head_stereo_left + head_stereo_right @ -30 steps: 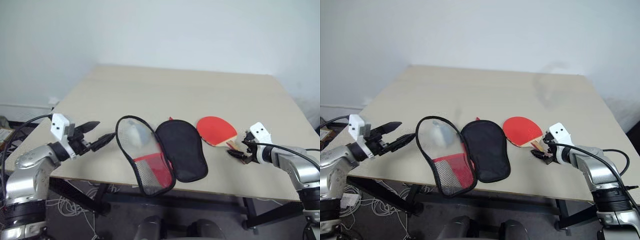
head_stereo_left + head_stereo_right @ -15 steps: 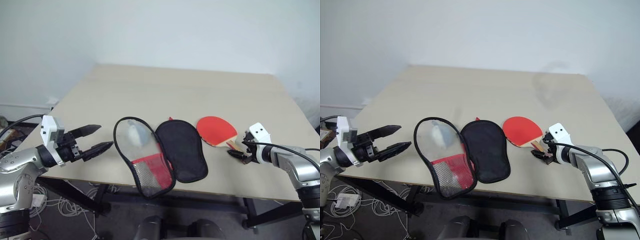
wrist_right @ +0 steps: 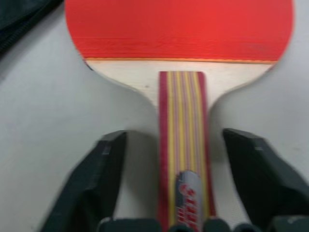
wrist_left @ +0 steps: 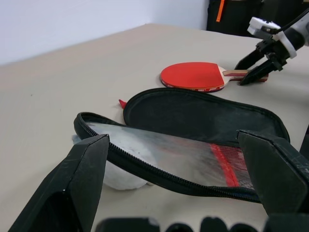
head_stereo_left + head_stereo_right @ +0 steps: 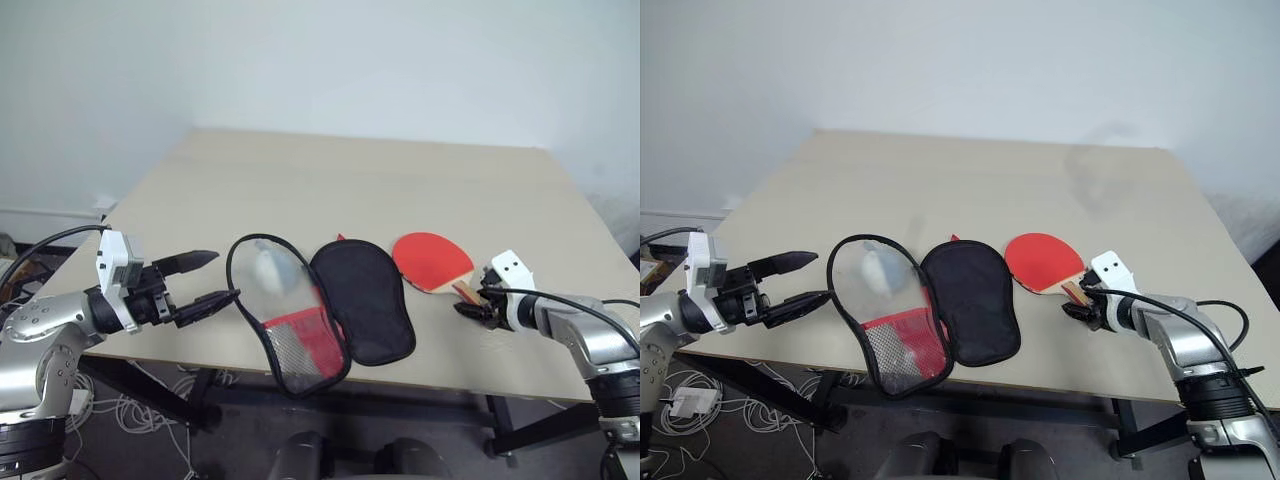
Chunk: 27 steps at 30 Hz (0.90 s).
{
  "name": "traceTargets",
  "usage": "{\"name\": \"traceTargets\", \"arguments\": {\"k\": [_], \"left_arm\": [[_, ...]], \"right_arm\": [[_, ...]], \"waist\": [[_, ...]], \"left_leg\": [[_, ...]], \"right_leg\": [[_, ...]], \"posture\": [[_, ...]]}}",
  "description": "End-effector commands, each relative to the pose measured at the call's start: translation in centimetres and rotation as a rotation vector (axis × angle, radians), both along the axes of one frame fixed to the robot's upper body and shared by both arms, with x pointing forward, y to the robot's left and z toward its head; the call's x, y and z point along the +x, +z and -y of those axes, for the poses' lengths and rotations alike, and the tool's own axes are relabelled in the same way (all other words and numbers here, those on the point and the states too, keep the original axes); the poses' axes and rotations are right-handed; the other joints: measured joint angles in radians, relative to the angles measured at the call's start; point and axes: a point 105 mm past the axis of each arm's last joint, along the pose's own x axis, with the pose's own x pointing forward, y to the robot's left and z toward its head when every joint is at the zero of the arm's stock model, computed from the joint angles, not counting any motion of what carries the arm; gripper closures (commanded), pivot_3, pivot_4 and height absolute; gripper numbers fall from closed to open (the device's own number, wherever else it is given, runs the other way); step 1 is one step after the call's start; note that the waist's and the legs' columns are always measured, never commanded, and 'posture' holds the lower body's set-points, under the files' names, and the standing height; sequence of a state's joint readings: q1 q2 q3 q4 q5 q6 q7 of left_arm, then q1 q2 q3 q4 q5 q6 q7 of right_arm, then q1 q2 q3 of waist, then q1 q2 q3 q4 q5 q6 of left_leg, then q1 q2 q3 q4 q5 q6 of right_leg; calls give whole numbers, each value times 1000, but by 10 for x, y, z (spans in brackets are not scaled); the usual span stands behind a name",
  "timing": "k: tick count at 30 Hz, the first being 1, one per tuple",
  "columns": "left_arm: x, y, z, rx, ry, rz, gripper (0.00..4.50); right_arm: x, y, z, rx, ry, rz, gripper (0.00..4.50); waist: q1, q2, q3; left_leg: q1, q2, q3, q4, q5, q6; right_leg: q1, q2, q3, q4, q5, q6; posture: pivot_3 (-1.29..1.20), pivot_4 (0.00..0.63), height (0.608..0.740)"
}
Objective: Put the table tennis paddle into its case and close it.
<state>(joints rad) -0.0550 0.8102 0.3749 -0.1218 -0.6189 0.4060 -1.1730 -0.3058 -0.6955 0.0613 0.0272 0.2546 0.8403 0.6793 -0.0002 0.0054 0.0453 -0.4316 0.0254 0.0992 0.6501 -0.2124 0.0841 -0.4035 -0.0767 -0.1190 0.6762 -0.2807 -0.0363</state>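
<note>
Paddle [image 5: 432, 260] lies flat on the table [image 5: 350, 180], red face up, near the front edge toward the right side, handle [image 3: 182, 159] pointing at the front right corner. Right gripper [image 5: 474, 306] straddles the handle low over the table: in the right wrist view one finger [image 3: 94, 188] sits each side of the striped handle with a gap on both sides, not touching, so it is not clamped on it. Case [image 5: 320, 305] lies unzipped and spread open just left of the paddle, near the front edge around the middle; the black-lined half [image 5: 365, 298] lies flat next to the paddle head, close but apart from it, and the other half [image 5: 285, 310], with black zipper rim and mesh over red, reaches to the front edge and slightly over it. Left gripper [image 5: 208, 280] hangs over the table's front left part, jaws spread wide and empty, fingertips just beside the zipper rim of the case's left half; contact unclear.
</note>
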Motion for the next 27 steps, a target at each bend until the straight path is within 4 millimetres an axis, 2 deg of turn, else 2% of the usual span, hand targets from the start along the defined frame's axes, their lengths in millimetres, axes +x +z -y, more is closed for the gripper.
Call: {"name": "traceTargets", "arguments": {"k": [1, 3, 4, 9, 13, 15, 17, 21, 27], "left_arm": [[0, 14, 7, -1, -34, 51, 0], [0, 14, 7, -2, -35, 51, 0], [0, 14, 7, -2, -36, 51, 0], [0, 13, 9, -7, -36, 55, 0], [1, 12, 9, -10, -30, 59, 0], [2, 12, 10, -12, -28, 61, 0], [2, 11, 10, -14, -27, 61, 0], [2, 9, 11, -16, -25, 57, 0], [3, 8, 11, -17, -21, 55, 0]], "right_arm": [[6, 9, -3, -6, 6, 36, 2614], [7, 8, -5, -6, 0, 35, 3212], [8, 8, -5, -6, -2, 35, 3366], [19, 10, -1, -10, -65, 63, 3365], [34, 23, 7, 10, -153, 127, 3365], [38, 33, 2, 51, -167, 157, 3365], [37, 40, -10, 102, -136, 161, 3365], [2, 65, -84, 276, 150, 131, 3365], [-24, 70, -121, 325, 208, 64, 3365]], "waist": [[0, 0, 0], [0, 0, 0], [-1, 0, 0], [-9, -2, -1], [-25, -2, -1], [-25, -1, 0], [-24, -1, 0], [-23, -1, 0], [-19, -1, 0]], "left_leg": [[0, 0, 0, 0, 0, 0], [0, 0, 0, 0, 0, 0], [0, 0, 0, 0, 1, -1], [1, 1, 1, 0, 1, -2], [3, 2, 1, 1, -1, 2], [2, 2, 3, 1, -1, 2], [2, 1, 5, 1, 1, -1], [1, 1, 6, -1, 2, -2], [1, 2, 6, -1, 1, -1]], "right_leg": [[0, 0, 0, 0, 0, 0], [0, 0, 0, 0, 0, 0], [0, 0, 0, 0, 0, 0], [0, 0, -1, 1, 0, 0], [1, -2, -3, 1, 6, 4], [-2, -4, -4, 1, 9, 5], [-3, -5, -5, 1, 9, 6], [-5, -5, -5, 0, 8, 8], [-5, -6, -5, 1, 7, 8]], "posture": [[0, 0, 706], [0, 0, 706], [0, 0, 706], [0, 0, 706], [0, 0, 706], [0, 0, 706], [0, 0, 706], [0, 0, 706], [0, 0, 706]]}}
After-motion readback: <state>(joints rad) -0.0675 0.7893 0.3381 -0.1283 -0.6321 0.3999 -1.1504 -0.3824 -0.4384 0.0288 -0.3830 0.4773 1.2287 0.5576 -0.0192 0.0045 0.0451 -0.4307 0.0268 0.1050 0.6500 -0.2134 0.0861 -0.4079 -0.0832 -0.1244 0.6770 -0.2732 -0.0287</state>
